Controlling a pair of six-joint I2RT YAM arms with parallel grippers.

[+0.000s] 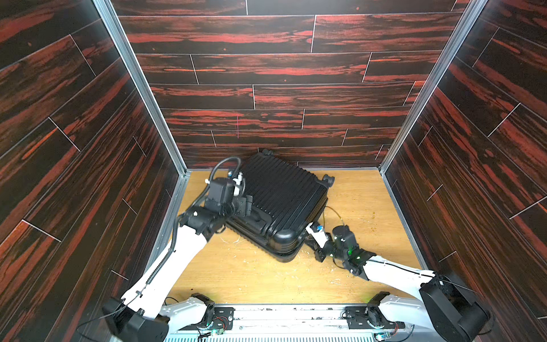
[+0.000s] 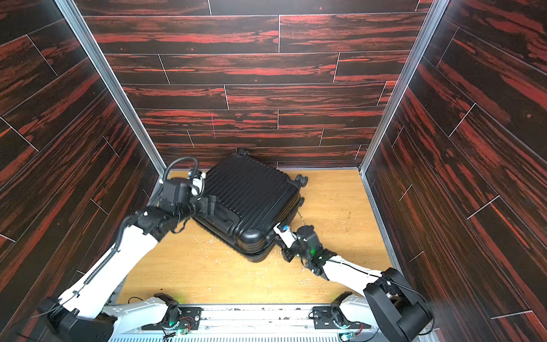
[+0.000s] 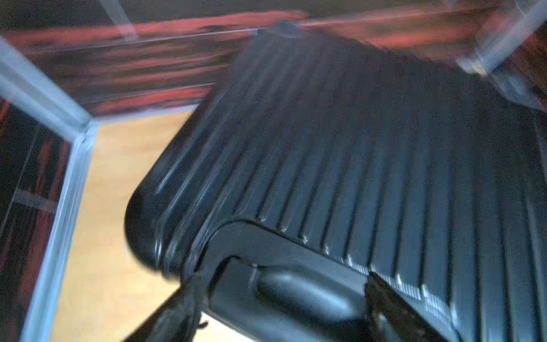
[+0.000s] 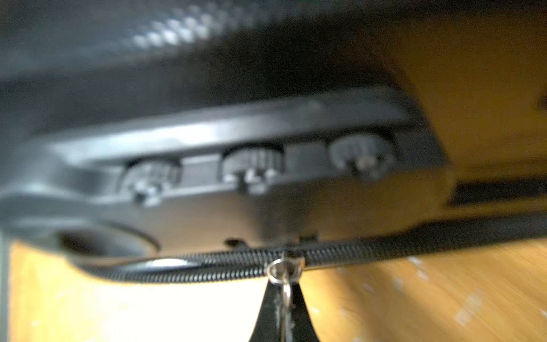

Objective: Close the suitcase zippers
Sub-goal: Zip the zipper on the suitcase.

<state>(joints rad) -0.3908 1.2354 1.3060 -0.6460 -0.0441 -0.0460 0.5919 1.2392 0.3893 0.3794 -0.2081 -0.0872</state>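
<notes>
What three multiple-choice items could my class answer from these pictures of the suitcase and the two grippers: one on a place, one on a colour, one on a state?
1. Where is the left gripper?
A. at the handle side of the suitcase
B. high up against the back wall
C. down by the arm bases

2. What colour is the suitcase shell?
A. red
B. silver
C. black

3. What state is the right gripper in?
A. wide open above the shell
B. shut on the zipper pull
C. shut on nothing, away from the case

Answers:
1 A: the left wrist view shows its fingers on either side of the recessed handle.
2 C: the ribbed shell is black in both top views.
3 B: the right wrist view shows the tips pinched on the pull's metal ring.
</notes>
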